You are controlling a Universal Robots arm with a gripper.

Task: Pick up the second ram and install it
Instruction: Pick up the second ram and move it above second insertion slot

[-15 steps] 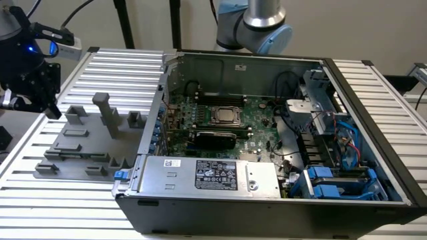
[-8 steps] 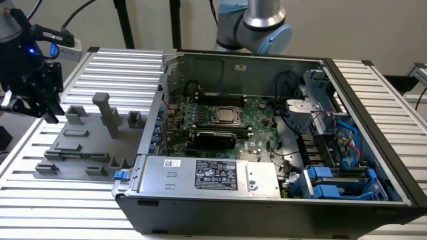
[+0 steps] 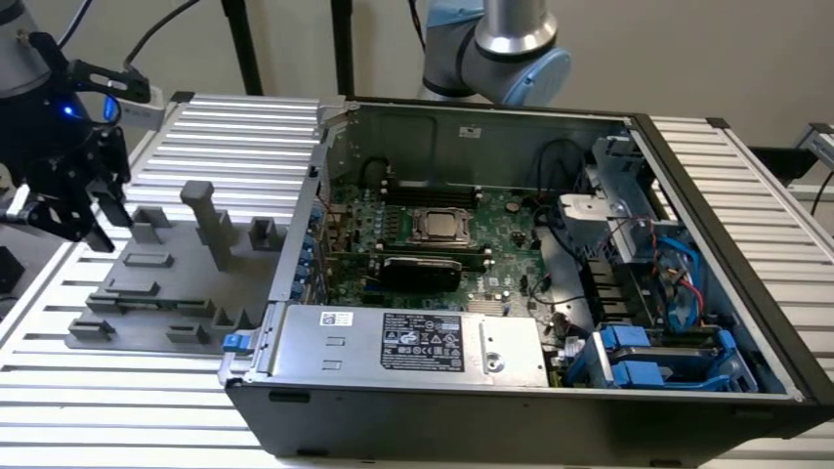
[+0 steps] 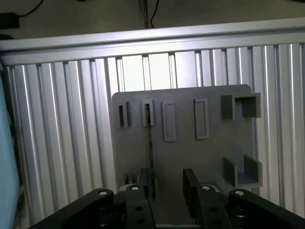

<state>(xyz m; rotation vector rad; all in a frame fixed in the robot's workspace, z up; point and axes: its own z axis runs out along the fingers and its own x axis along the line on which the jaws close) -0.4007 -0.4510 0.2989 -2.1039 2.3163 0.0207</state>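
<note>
The jaws of the gripper [image 4: 167, 175] are seen standing apart, with nothing clamped between them. The second ram [image 4: 150, 148] appears edge-on as a thin dark line, set upright in a slot of the grey fixture plate [image 4: 209, 162]. It runs close along one finger [image 4: 144, 183], though contact cannot be made out. In the exterior view the gripper [image 3: 81, 210] is held over the plate's end at that view's left. It is well apart from the open computer case [image 3: 521, 420] (motherboard exposed). Both are borne by a ribbed aluminium table [image 3: 769, 176].
</note>
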